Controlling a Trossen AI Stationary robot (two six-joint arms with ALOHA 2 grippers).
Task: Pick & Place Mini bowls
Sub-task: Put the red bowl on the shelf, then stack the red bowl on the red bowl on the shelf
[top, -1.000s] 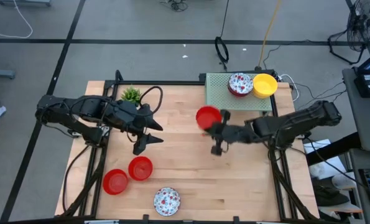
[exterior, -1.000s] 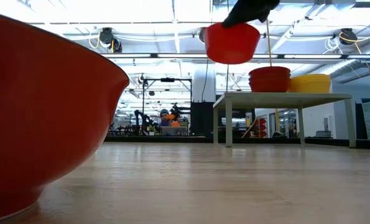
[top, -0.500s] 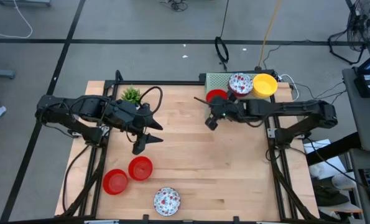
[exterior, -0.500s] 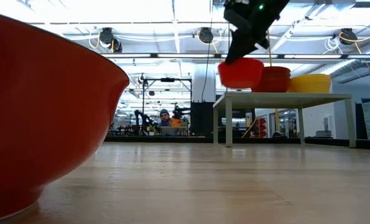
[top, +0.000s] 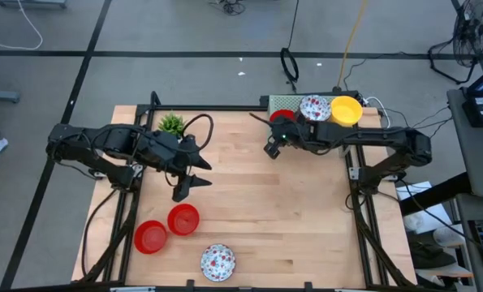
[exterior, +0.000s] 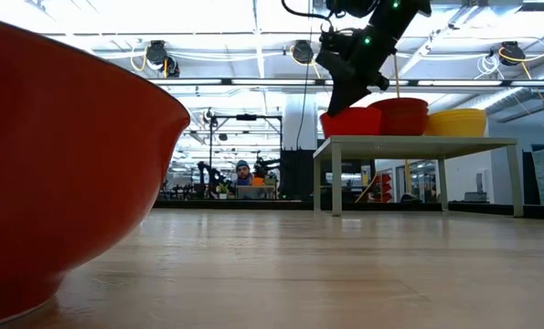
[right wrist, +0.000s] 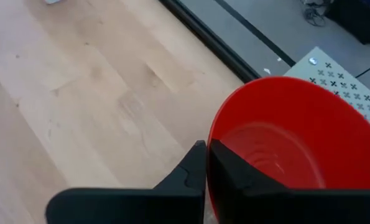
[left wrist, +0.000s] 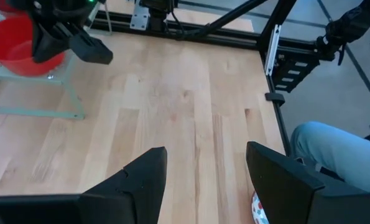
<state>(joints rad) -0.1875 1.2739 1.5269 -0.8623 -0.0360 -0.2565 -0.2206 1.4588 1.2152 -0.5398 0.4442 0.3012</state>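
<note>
While the left tool [top: 194, 172] hangs half-open over the tabletop [top: 257, 211] at centre left, the right tool [top: 275, 138] pinches the rim of a red mini bowl [top: 282, 118] on the green rack [top: 286, 104] at upper right, beside a speckled bowl [top: 314, 108] and a yellow bowl [top: 346, 110].

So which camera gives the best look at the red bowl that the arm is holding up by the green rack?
The right wrist view: the red bowl fills its lower right, with the right end effector shut on its rim. The high view shows only a red sliver on the green rack. The low view shows its side; the left wrist view, a distant glimpse.
</note>
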